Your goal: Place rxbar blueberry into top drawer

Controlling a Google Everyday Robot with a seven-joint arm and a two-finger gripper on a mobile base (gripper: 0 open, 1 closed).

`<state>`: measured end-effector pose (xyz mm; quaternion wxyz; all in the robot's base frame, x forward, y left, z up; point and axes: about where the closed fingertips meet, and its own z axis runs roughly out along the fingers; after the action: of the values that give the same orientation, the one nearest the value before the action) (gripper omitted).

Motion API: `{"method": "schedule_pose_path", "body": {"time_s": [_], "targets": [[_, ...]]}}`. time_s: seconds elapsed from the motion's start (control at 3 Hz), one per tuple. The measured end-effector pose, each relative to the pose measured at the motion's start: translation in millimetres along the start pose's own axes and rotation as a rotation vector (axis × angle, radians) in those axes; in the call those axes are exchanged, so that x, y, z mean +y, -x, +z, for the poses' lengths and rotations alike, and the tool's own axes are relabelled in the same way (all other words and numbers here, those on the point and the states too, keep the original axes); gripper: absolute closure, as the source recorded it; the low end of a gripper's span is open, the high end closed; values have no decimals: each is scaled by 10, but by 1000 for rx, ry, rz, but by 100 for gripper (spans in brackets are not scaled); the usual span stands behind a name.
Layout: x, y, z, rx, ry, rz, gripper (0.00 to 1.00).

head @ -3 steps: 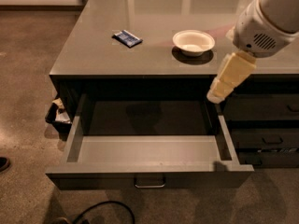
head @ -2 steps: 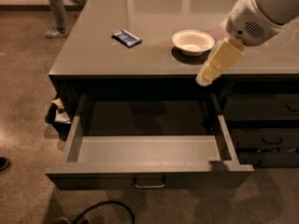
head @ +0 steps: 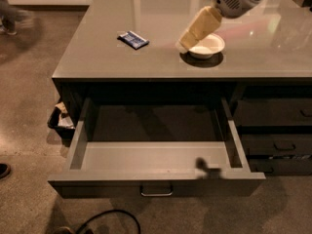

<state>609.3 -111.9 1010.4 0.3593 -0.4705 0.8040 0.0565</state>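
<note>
The rxbar blueberry [head: 133,39], a small flat bar in a dark blue wrapper, lies on the grey counter [head: 97,57] to the left of centre. The top drawer [head: 156,179] stands pulled out below the counter, its lighter grey inside bare, with a metal bar handle [head: 156,191] on its front. My gripper [head: 184,42] hangs above the white bowl, to the right of the bar and apart from it.
A white round bowl [head: 208,45] sits on the counter right of centre. Narrower dark drawers [head: 275,130] are stacked at the right. A black cable [head: 107,221] lies on the floor. A bin [head: 61,121] stands left of the cabinet. A person's legs [head: 9,13] are at the far left.
My gripper has moved up and to the left, from beside the drawer's right side to above the bowl. The bar and drawer have not moved.
</note>
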Motion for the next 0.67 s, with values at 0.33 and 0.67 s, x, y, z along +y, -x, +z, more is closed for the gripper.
{"method": "schedule_pose_path", "body": {"time_s": [0.33, 0.67], "targets": [[117, 499, 395, -8, 22, -13, 0], [117, 499, 395, -8, 22, -13, 0]]}}
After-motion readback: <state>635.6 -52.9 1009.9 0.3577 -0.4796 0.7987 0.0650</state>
